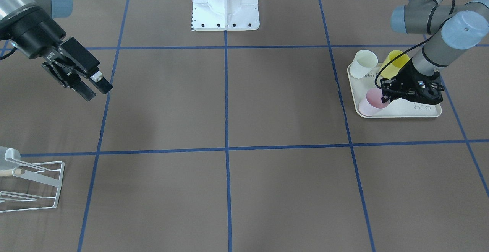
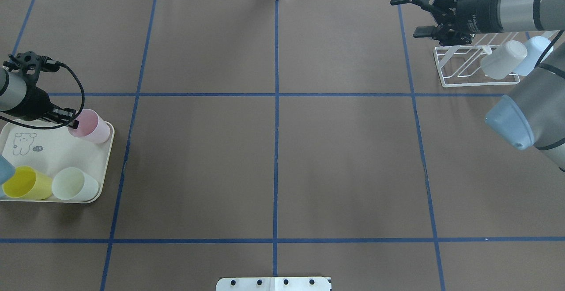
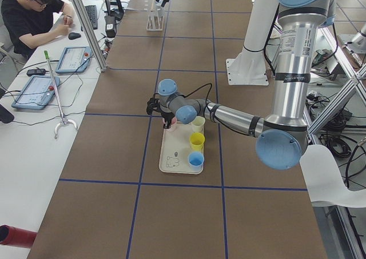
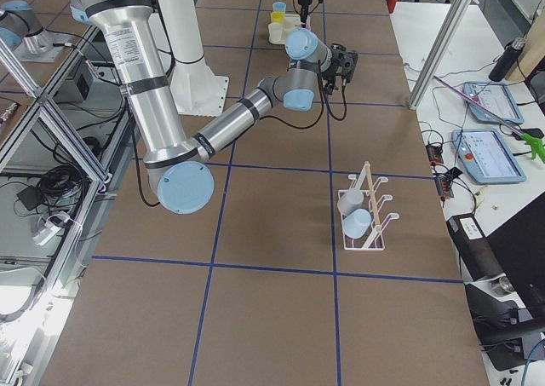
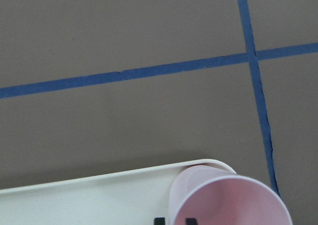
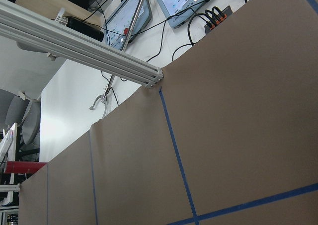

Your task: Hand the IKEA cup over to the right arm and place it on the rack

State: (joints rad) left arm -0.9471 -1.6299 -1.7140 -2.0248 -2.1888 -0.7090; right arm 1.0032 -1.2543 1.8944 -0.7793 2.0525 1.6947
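A pink cup (image 2: 91,126) stands at the far corner of the cream tray (image 2: 53,152). My left gripper (image 2: 73,121) is down at its rim. In the left wrist view one black fingertip (image 5: 159,220) shows outside the cup (image 5: 226,200) wall and the other inside, with a gap between them, and the gripper is closing. Far across the table, my right gripper (image 2: 412,15) hangs open and empty high over bare table, off to the side of the white wire rack (image 2: 459,68). That rack (image 1: 36,183) holds a white cup (image 2: 503,59) and a pale blue cup (image 2: 535,52).
A yellow cup (image 2: 27,183), a pale cup (image 2: 75,184) and a blue cup (image 2: 3,169) also stand on the tray. The white robot base (image 1: 225,5) sits at the table's middle edge. A person (image 3: 31,16) sits at a side desk with tablets.
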